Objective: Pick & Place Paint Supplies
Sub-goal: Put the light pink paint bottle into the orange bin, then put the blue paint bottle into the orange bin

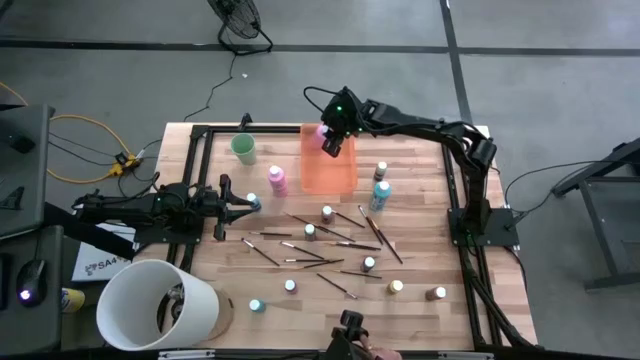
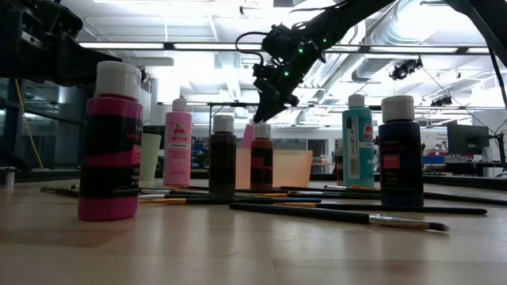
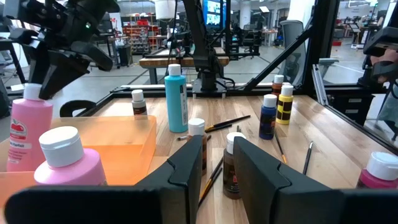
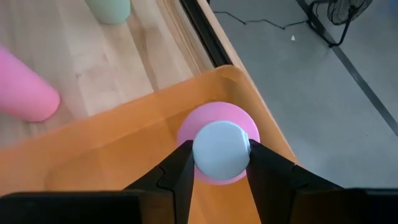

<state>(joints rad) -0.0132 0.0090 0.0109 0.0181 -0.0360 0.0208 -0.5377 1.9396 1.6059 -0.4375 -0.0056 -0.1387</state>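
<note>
Right claw [image 4: 221,163] clamped on a pink bottle's cap (left claw [image 3: 214,168] seemingly parted), arm outstretched.

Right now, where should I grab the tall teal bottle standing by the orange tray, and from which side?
Take the teal bottle by its white cap, coming straight down from above. It stands upright, apart from the orange tray, and brushes lie around its base, so a low sideways approach would probably disturb them.
</note>
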